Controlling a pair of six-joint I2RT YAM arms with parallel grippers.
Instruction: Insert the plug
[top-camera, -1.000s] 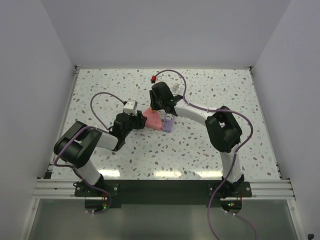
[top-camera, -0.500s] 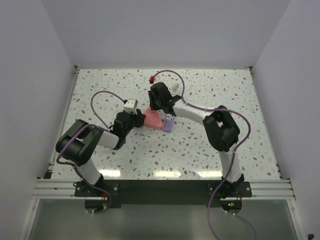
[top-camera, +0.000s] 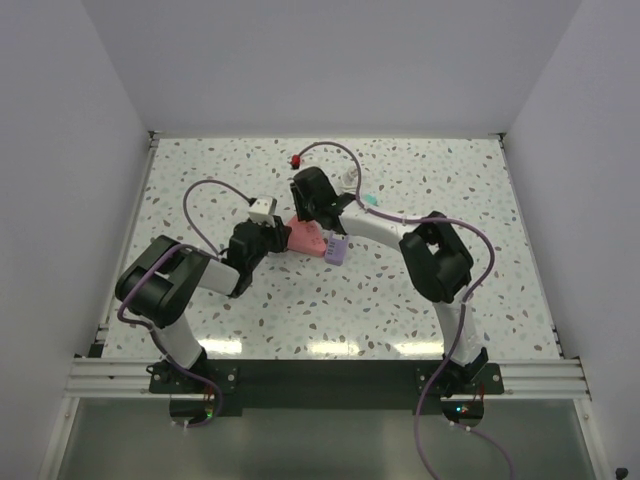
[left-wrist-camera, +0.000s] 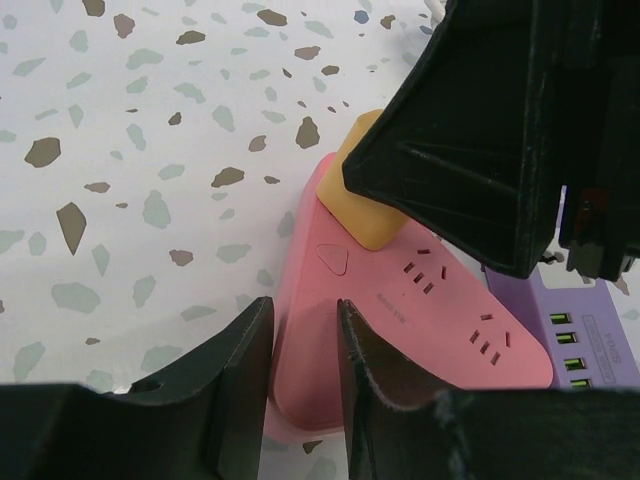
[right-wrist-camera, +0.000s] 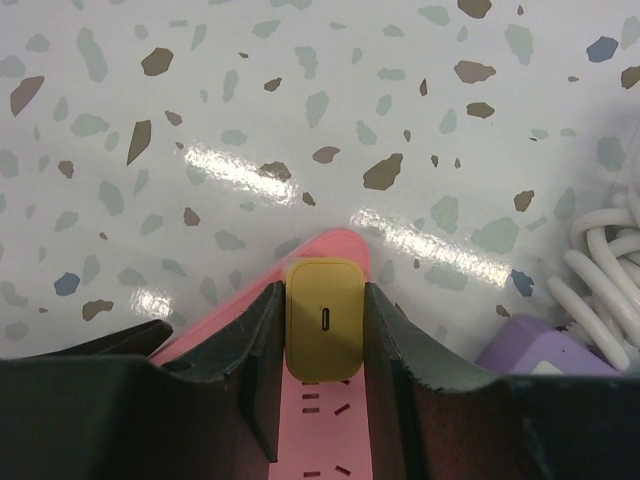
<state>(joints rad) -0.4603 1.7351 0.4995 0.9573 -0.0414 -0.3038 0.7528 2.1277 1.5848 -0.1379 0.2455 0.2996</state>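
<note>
Right now my right tool (right-wrist-camera: 322, 302) is closed on the yellow plug (right-wrist-camera: 323, 318), one finger flat on each of its side faces. The plug sits at the narrow end of the pink power strip (left-wrist-camera: 400, 320), its base against the strip's top face. I cannot tell whether the prongs are in a socket. The left wrist view shows the plug leaning a little. My left tool (left-wrist-camera: 303, 328) is still closing, its fingers astride the strip's near corner without gripping it. The purple strip (left-wrist-camera: 590, 340) lies just beside the pink one, and a white cable (right-wrist-camera: 600, 270) is coiled near it.

Handling, as I judge it: the plug is a small rigid plastic block, light, with smooth glossy sides that could slip under a downward push. The hold belongs on the two flat sides, low enough to keep it square, and the end with the port should stay clear. The strip looks light too and would likely skate on this slick table, so a left brace matters.

Against the top view a second ago, my right wrist has moved left and slightly nearer to the bases over the strip, and the elbow has followed it left. The cable loop behind has shifted, a small teal item now shows beside the forearm, and my left arm has barely moved.
</note>
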